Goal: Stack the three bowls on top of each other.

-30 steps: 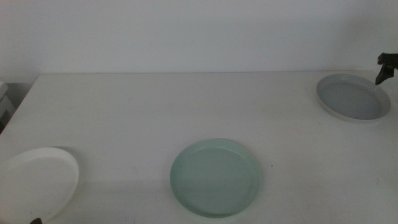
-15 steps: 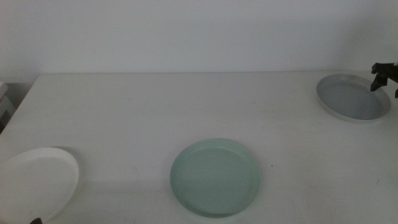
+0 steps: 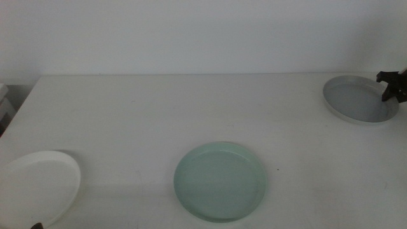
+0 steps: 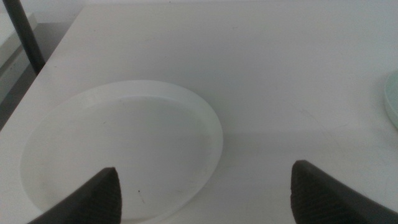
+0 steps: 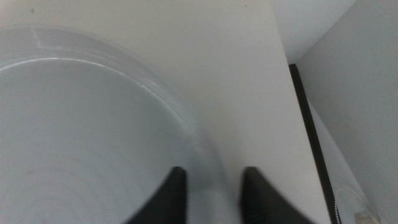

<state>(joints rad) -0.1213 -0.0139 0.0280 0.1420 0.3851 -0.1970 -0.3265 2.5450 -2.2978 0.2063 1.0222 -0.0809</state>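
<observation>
The grey bowl [image 3: 357, 102] sits at the table's far right. My right gripper [image 3: 393, 86] is at its right rim; in the right wrist view the grey bowl [image 5: 74, 137] has its rim running between the two narrowly spaced jaws of the right gripper [image 5: 213, 199], which are closing on it. The pale mint green bowl [image 3: 220, 181] lies front centre. The white bowl [image 3: 38, 184] lies at the front left. My left gripper [image 4: 205, 168] hangs open and empty over the white bowl [image 4: 124, 149]. In the middle view only its dark tip shows at the bottom edge.
The table's right edge [image 5: 292, 93] runs close beside the grey bowl, with a dark gap past it. A dark post [image 4: 25, 34] and a white object [image 3: 5, 105] stand off the table's left side. The green bowl's rim [image 4: 393, 102] shows in the left wrist view.
My right gripper has come down from just above the grey bowl's far right rim onto the rim. The left arm and the other bowls have not moved.
</observation>
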